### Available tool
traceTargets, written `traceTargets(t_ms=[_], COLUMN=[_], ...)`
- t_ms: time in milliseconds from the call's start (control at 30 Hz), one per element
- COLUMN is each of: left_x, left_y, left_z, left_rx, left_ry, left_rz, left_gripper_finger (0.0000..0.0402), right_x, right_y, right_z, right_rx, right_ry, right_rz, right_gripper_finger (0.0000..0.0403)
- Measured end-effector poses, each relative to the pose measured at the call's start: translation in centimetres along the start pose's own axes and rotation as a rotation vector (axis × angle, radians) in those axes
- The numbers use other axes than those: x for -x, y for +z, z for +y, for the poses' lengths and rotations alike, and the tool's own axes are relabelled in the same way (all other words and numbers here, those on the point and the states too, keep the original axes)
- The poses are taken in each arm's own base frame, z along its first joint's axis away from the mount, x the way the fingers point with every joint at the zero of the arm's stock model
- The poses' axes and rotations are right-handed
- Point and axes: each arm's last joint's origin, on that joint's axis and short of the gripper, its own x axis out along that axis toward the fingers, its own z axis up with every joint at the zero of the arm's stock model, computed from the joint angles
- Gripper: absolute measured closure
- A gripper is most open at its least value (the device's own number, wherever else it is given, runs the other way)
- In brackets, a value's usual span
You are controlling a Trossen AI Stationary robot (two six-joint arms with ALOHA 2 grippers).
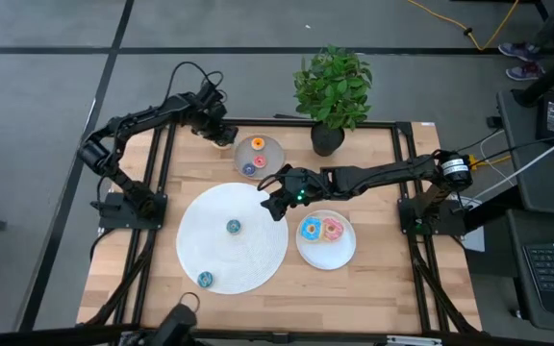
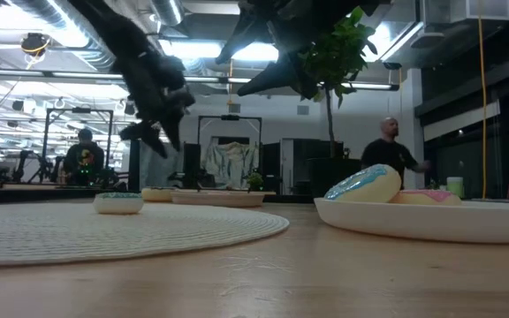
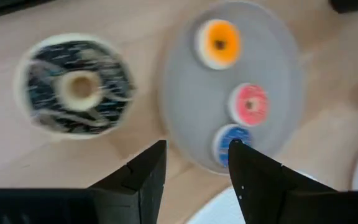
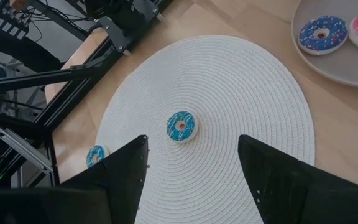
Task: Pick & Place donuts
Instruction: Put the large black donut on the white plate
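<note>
Hovering above the woven white mat [image 1: 248, 255], the right gripper [image 1: 275, 204] hangs with its fingers spread and empty, well clear of the bench [image 1: 383, 279]. Ahead of and below this gripper, near the mat's middle, lies a small teal donut [image 4: 181, 126]; a second teal donut [image 4: 95, 155] sits farther off at the mat's edge. Off to the gripper's side, the white plate [image 1: 339, 252] carries the larger blue donut [image 1: 310, 229] and pink donut [image 1: 333, 229], touching one another. Judging from this stance, the spread fingers are lined up for a descent on the central teal donut, though that step has not begun.

The left gripper [image 1: 221, 135] hovers at the bench's far side with its fingers parted and nothing between them. Just ahead of its fingertips lies the grey plate [image 3: 191, 99] holding three tiny donuts in a row: the orange donut [image 3: 219, 43] farthest, the red-pink donut [image 3: 250, 104] in the middle, the dark blue donut [image 3: 230, 140] nearest, close beside one finger. A dark, white-streaked donut [image 3: 77, 87] rests on bare wood beside that plate, apart from it and off to the gripper's other side. Sorting by size seems to be the purpose: tiny rings on grey, larger ones on white.
</note>
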Motion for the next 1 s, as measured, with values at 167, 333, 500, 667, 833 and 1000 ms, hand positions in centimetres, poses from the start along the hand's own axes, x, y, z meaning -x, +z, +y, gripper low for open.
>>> traceTargets(t_ms=[167, 333, 500, 667, 833, 1000], left_x=[-0.2, 0.2, 0.4, -0.1, -0.4, -0.7], left_y=[-0.6, -0.4, -0.1, -0.5, -0.5, -0.2], left_z=[3.4, 5.9, 7.9, 9.0, 9.1, 9.0], left_rx=[0.121, 0.205, 0.289, 0.318, 0.315, 0.286], left_ry=[0.042, 0.079, 0.106, 0.115, 0.100, 0.064], left_rz=[0.017, -0.016, -0.078, -0.097, -0.116, -0.133], left_gripper_finger=[0.0235, 0.0235, 0.0235, 0.0235, 0.0235, 0.0232], right_x=[0.0, 0.0, 0.0, 0.0, 0.0, 0.0], right_y=[0.0, 0.0, 0.0, 0.0, 0.0, 0.3], right_z=[0.0, 0.0, 0.0, 0.0, -0.1, -0.4], right_rx=[0.000, 0.000, 0.000, 0.000, -0.003, -0.010], right_ry=[0.000, -0.001, -0.001, -0.002, -0.006, -0.011], right_rz=[0.000, 0.001, 0.001, 0.002, 0.004, 0.000], right_gripper_finger=[0.0152, 0.0152, 0.0152, 0.0152, 0.0152, 0.0152])
